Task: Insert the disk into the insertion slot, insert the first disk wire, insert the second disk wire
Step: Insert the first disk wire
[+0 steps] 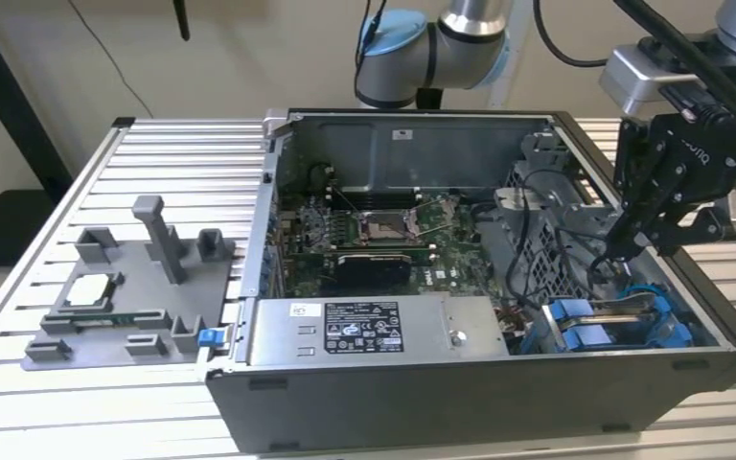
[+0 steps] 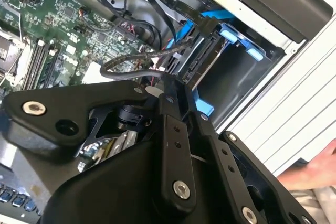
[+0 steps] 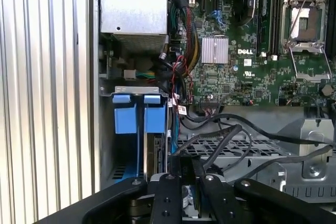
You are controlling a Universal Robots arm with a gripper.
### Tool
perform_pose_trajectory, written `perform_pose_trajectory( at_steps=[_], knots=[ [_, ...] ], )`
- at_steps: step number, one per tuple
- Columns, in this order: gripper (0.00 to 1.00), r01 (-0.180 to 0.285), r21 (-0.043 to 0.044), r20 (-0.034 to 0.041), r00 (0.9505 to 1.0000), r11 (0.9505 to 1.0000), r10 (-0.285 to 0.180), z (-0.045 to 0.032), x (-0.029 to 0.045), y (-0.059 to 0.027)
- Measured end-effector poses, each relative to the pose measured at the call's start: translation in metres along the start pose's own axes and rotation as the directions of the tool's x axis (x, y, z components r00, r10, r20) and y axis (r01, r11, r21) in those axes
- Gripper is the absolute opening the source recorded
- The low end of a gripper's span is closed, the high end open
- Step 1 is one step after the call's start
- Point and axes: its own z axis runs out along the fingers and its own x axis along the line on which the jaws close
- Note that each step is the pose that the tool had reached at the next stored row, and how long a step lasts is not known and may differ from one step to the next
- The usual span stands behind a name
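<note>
The disk sits edge-up in its blue carrier inside the insertion slot of the drive cage, at the case's front corner on the exterior view's right. In the first wrist view the slot's blue tabs lie just beyond my fingertips. In the second wrist view the disk's connector edge is right past them. My gripper hangs over the cage with its black fingers pressed close together. A black disk wire runs up into the fingertips. The gripped end itself is hidden.
The open computer case lies on a ribbed aluminium table. The grey power-supply box fills its near side, with the motherboard behind. Loose cables cross beside the cage. A grey fixture stands on the exterior view's left. A hand rests outside the case.
</note>
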Motion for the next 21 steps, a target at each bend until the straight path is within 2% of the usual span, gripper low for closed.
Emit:
perform_pose_trajectory(
  at_steps=[6,13,21],
  knots=[
    [0.0,0.0,-0.0001,0.0001,1.0,1.0,0.0,0.003,0.0003,-0.0001],
    [0.0,0.0,0.0,-0.0003,1.0,1.0,0.0,0.011,0.0019,-0.0024],
    [0.0,0.0,-0.0012,-0.0002,1.0,1.0,0.0,0.0139,0.0129,-0.0093]
  ],
)
